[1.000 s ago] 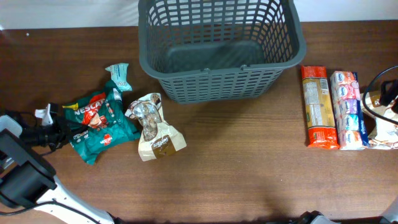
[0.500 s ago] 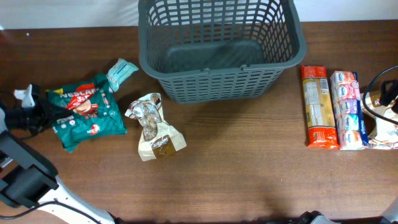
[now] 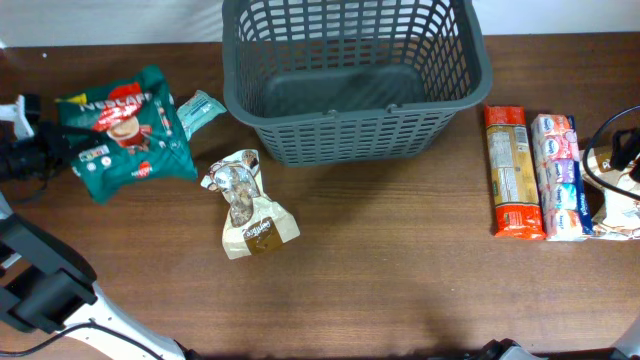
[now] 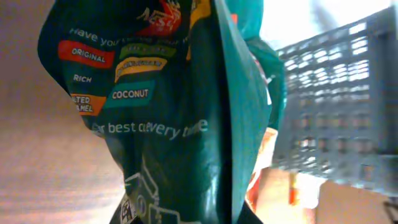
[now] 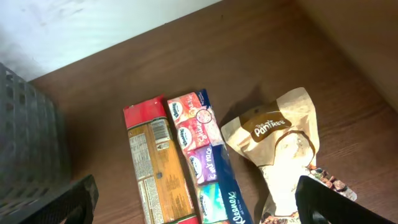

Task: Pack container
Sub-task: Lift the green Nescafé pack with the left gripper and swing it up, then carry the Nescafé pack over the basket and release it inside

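We are seeing the left gripper [image 3: 45, 152] apparently clamping the teal coffee bag [image 3: 122, 130], left of the container [image 3: 350, 135] standing far-centre on the table [image 3: 400, 290]; the right gripper [image 5: 196, 205] is gaping wide, empty.

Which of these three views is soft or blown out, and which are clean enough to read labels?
Left wrist: the green Nescafe bag fills the frame, slightly soft; the basket behind is blurred, the top right corner blown out white. Right wrist: sharp, print on the tan packet legible. Overhead: evenly lit, sharp.
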Available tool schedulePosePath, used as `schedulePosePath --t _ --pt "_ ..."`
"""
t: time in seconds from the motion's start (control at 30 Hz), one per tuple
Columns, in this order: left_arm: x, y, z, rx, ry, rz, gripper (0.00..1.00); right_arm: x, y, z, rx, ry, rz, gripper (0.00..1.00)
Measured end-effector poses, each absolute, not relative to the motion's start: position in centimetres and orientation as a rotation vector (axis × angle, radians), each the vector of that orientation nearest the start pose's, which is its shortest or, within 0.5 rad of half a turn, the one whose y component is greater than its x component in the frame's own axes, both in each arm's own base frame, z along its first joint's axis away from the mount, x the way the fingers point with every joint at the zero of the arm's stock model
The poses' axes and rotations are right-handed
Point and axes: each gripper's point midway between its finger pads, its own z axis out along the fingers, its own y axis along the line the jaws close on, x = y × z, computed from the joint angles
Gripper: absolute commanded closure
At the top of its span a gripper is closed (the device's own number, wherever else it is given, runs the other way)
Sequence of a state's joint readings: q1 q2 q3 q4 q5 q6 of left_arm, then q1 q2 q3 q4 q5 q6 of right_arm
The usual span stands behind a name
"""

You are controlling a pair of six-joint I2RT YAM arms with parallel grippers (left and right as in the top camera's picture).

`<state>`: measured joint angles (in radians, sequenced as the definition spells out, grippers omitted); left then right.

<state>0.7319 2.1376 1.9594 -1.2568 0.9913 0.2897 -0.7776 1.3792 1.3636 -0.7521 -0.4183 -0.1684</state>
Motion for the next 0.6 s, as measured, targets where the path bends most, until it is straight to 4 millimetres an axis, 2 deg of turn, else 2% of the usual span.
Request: schedulePosePath --t 0.2,0.23,0.27,0.3,0.4,0.5,0.53,0.6 --pt "44.3 18.8 26.0 -0.355 2.145 -1.034 0.98 32.1 -21.8 26.8 0.481 2.207 -0.01 0.01" --pt "44.7 18.6 27.6 -0.343 2.123 -1.027 0.98 32.1 -21.8 26.8 0.48 2.207 -0.011 0.01" --pt "45.1 18.0 30.0 -0.32 2.092 -1.027 0.98 32.1 -21.8 26.8 0.481 2.207 -0.01 0.01" --pt "45.3 17.6 31.0 -0.31 2.081 -1.03 0.98 32.1 -21.8 26.8 0.481 2.207 -0.01 0.01" --pt "46.1 15.6 35.0 -0.241 2.04 -1.016 0.98 32.1 -21.8 26.8 0.48 2.206 -0.011 0.01" --pt "47.2 12.8 40.3 -0.104 1.955 -0.975 0.98 32.1 -21.8 26.8 0.481 2.207 -0.01 0.01" --pt "47.4 11.1 42.7 -0.037 1.91 -0.967 0.98 32.1 -21.8 26.8 0.481 2.207 -0.01 0.01" --pt "47.4 8.5 46.1 0.054 1.845 -0.973 0.98 32.1 -21.8 26.8 0.481 2.207 -0.01 0.01"
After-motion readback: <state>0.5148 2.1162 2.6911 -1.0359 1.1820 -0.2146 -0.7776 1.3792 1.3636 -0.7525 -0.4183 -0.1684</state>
